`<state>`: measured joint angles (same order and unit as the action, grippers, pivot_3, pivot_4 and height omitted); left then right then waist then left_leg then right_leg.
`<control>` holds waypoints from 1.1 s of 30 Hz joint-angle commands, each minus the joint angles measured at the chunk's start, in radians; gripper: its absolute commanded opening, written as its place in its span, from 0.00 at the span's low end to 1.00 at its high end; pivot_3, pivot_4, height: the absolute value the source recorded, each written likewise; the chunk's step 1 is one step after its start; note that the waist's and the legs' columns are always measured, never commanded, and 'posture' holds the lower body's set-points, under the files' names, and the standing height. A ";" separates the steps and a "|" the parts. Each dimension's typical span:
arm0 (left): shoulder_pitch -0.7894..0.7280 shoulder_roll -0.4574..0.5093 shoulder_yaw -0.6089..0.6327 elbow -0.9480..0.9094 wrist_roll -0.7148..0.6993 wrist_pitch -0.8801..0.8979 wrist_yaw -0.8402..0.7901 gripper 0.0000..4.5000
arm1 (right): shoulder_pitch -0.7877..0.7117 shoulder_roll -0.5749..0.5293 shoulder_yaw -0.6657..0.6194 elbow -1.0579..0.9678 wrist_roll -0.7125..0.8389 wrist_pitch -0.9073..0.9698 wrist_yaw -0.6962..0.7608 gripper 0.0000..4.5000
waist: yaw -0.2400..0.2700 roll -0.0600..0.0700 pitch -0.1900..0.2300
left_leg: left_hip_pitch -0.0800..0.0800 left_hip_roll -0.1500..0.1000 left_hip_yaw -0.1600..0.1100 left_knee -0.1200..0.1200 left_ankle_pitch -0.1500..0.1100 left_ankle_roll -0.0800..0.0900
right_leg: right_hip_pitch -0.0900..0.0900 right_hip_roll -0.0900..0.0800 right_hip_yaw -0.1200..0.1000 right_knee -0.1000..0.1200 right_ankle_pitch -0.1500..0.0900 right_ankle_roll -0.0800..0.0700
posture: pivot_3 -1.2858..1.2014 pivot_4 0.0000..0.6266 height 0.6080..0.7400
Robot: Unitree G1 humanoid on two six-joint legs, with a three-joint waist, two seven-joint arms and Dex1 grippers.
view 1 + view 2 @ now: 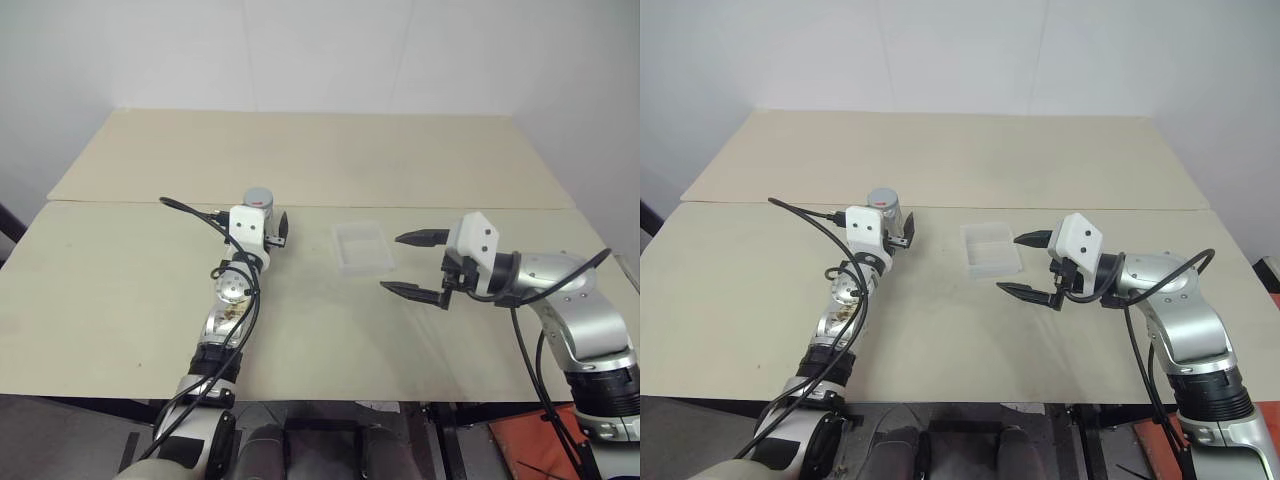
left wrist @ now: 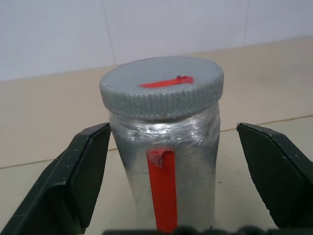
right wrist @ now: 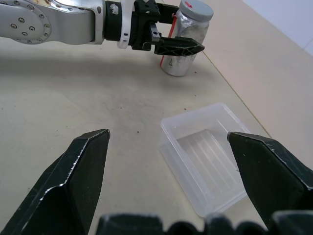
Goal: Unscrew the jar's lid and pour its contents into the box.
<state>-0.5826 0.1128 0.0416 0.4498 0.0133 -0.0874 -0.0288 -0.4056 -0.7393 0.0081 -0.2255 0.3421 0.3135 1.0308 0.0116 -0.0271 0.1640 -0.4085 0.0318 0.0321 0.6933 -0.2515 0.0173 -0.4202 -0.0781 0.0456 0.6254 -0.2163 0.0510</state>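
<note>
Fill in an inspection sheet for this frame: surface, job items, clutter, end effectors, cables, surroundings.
Surface: tan table, a seam running across it.
Job items: jar upright, grey lid still on; clear box apart from the jar, nothing seen inside.
Clutter: nothing seen.
End effectors: left end effector open, fingers either side of the jar, not gripping; right end effector open, empty, beside the box.
Cables: black cables along both arms.
Surroundings: white wall behind.

Lighting was even, diffuse, bright overhead; the table [image 1: 300,160] showed soft faint shadows, no harsh glare. Left wrist view was slightly soft on the jar [image 2: 168,161], whose foil body caught mild highlights. Head views were sharp, without obvious edge distortion.
</note>
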 commanded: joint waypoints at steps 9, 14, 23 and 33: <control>-0.070 0.008 0.009 0.053 0.007 -0.009 0.015 0.86 | -0.006 -0.014 -0.025 -0.015 0.015 -0.011 0.014 1.00 | 0.000 0.000 0.000 | 0.000 0.000 0.000 0.000 0.000 0.000 | 0.000 0.000 0.000 0.000 0.000 0.000 | 0.52 0.24 1.00; -0.118 0.010 0.016 0.133 0.004 -0.023 0.028 0.51 | -0.007 -0.016 -0.029 -0.016 0.016 -0.013 0.018 1.00 | 0.000 0.000 0.000 | 0.000 0.000 0.000 0.000 0.000 0.000 | 0.000 0.000 0.000 0.000 0.000 0.000 | 0.52 0.24 1.00; -0.150 0.028 0.023 0.179 -0.014 -0.056 -0.013 0.43 | 0.008 -0.018 -0.037 -0.028 0.019 -0.018 0.016 1.00 | 0.000 0.000 0.000 | 0.000 0.000 0.000 0.000 0.000 0.000 | 0.000 0.000 0.000 0.000 0.000 0.000 | 0.52 0.24 1.00; 0.011 0.309 0.011 -0.286 -0.318 0.259 -0.644 0.43 | -0.058 0.056 -0.038 -0.024 0.091 0.051 -0.035 1.00 | -0.022 0.000 0.000 | 0.000 0.001 0.000 0.000 0.000 -0.001 | -0.001 0.001 0.000 0.002 0.000 0.000 | 0.52 0.24 1.00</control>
<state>-0.5756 0.3946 0.0453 0.2445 -0.2347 0.1259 -0.5730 -0.4318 -0.6931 -0.0059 -0.2250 0.3951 0.3437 1.0136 -0.0102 -0.0270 0.1641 -0.4086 0.0329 0.0319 0.6930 -0.2510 0.0166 -0.4210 -0.0776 0.0453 0.6266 -0.2164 0.0510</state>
